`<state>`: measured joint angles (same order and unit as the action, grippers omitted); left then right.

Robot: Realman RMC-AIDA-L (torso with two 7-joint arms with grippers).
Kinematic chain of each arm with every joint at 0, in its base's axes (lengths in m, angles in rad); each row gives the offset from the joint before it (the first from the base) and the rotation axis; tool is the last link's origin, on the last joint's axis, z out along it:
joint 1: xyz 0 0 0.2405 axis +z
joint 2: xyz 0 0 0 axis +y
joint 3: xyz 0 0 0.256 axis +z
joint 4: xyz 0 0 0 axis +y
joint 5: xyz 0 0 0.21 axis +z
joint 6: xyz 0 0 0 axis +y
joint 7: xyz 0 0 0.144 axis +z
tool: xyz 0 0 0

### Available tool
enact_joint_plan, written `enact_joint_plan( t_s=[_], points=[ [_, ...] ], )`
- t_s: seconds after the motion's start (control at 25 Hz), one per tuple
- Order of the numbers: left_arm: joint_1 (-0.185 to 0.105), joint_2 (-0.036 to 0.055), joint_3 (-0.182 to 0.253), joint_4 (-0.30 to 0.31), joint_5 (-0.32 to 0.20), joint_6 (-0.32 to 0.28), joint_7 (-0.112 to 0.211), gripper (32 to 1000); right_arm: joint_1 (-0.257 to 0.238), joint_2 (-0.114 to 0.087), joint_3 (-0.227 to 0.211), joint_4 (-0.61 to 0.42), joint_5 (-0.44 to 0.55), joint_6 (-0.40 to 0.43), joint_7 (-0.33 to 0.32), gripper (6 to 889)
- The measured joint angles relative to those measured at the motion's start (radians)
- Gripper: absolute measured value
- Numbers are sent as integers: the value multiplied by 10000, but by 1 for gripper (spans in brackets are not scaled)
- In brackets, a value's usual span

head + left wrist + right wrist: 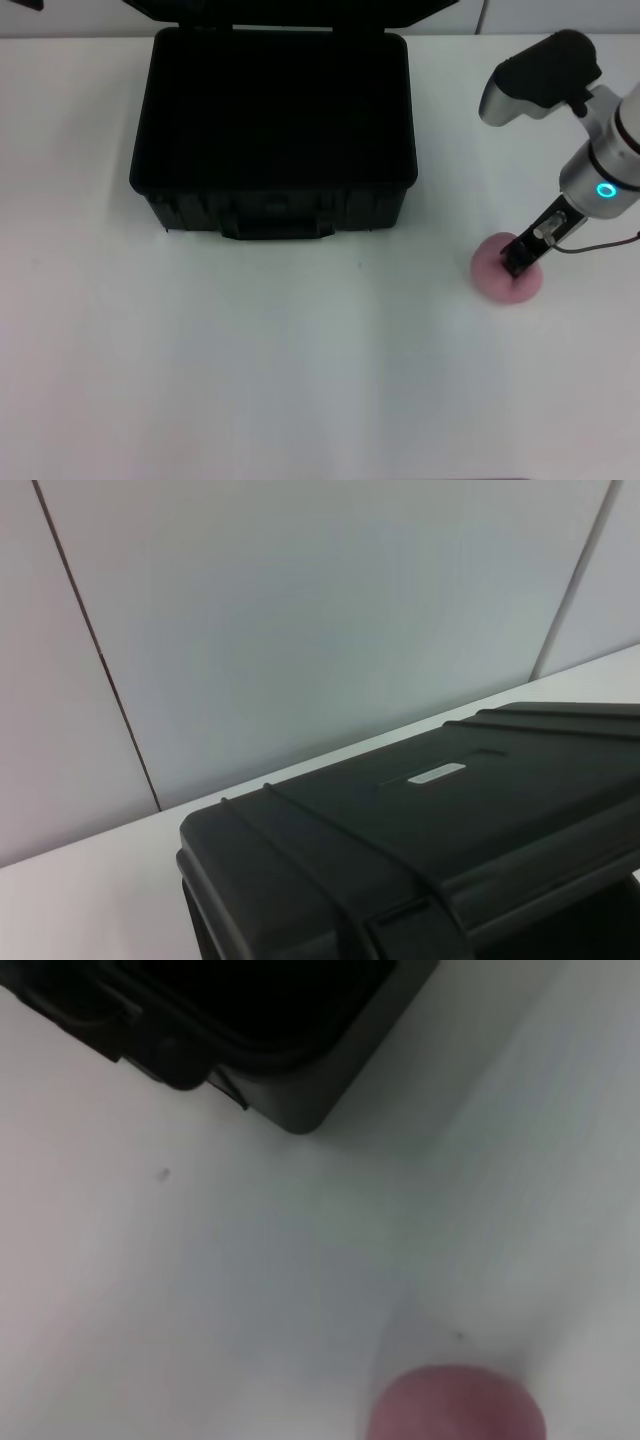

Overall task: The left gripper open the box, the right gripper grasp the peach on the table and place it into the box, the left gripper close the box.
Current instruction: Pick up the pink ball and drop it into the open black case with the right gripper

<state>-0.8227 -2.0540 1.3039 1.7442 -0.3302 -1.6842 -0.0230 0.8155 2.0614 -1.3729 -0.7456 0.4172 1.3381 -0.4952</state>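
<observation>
The black box [275,205] stands open at the back of the white table, its dark inside bare and its lid tipped up at the rear. The left wrist view looks along that raised lid [450,820] with its small white label [436,772]. The pink peach [500,282] lies on the table to the right of the box. My right gripper [520,258], on the arm with the cyan ring, reaches down onto the peach's top. In the right wrist view the peach [455,1408] sits close below, with a corner of the box [290,1090] farther off. The left gripper is out of view.
The white table [250,370] stretches wide in front of the box and between the box and the peach. A pale panelled wall [300,630] rises behind the table.
</observation>
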Motion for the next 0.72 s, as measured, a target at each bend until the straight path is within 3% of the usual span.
enact_joint_plan(
  t_s=[0.48,0.56,0.72],
  points=[
    [38,5,0,0,-1,0,1,391,-4,3,54,-1010,1,888,-77,42],
    [45,8,0,-1,-1,-1,1,391,-32,0,265,-1291,0,1178,-180,43],
    [69,11,0,-1,-1,-1,1,391,-38,-30,1100,-1988,0,1963,-517,46]
  ],
)
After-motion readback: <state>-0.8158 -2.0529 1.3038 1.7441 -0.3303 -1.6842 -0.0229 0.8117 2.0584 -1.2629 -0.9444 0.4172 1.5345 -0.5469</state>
